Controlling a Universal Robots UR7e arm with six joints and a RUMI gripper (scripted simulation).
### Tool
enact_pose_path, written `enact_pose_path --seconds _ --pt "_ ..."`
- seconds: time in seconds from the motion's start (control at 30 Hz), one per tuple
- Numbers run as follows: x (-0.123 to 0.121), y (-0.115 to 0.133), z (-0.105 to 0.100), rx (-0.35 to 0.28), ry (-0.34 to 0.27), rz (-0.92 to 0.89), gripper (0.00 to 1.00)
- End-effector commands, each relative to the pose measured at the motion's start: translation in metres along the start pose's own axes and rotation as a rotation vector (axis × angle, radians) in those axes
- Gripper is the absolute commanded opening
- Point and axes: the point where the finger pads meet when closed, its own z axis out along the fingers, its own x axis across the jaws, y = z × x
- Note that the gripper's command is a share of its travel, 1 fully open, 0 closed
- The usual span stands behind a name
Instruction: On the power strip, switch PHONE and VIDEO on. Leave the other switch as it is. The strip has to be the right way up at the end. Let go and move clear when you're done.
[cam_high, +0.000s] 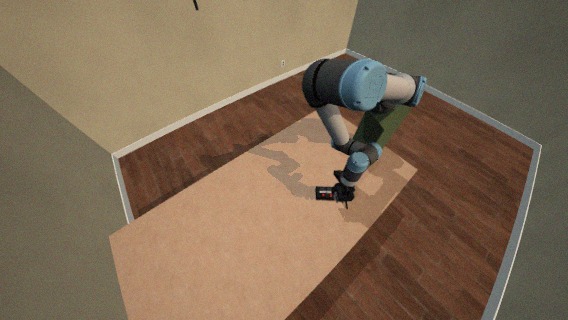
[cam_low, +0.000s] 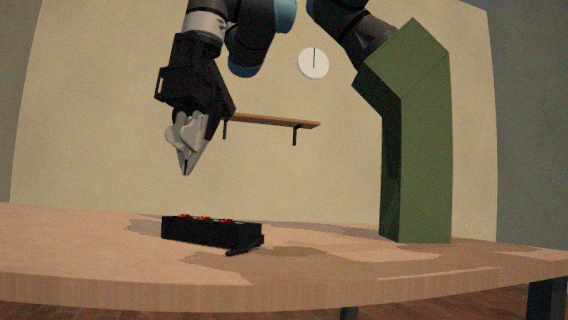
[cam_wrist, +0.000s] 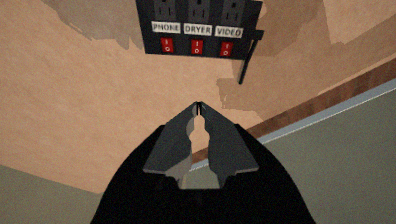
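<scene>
Top view: we log the power strip (cam_high: 325, 192) at frame centre on the table (cam_high: 210, 250), touching nothing but its cord, table edge near on the right.

Exterior view: gripper (cam_low: 186, 167) closed, empty, well above the strip's left end.

Wrist view: labels upright; PHONE switch (cam_wrist: 167, 45) upper left of the tips, VIDEO switch (cam_wrist: 226, 48) upper right.

The power strip (cam_wrist: 198, 27) is running off the wrist view's top edge, cutting its 3 sockets. In the top view the gripper (cam_high: 345, 194) is covering its right end, and its labels are showing too small to read.
</scene>
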Motion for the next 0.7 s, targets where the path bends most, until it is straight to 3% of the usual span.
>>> enact_pose_path --seconds 0.0,0.67 --pt "0.0006 0.0001 -0.0003 -0.002 -0.002 -0.016 0.0" --pt "0.001 -0.0001 -0.0002 -0.002 -0.002 -0.025 0.0"
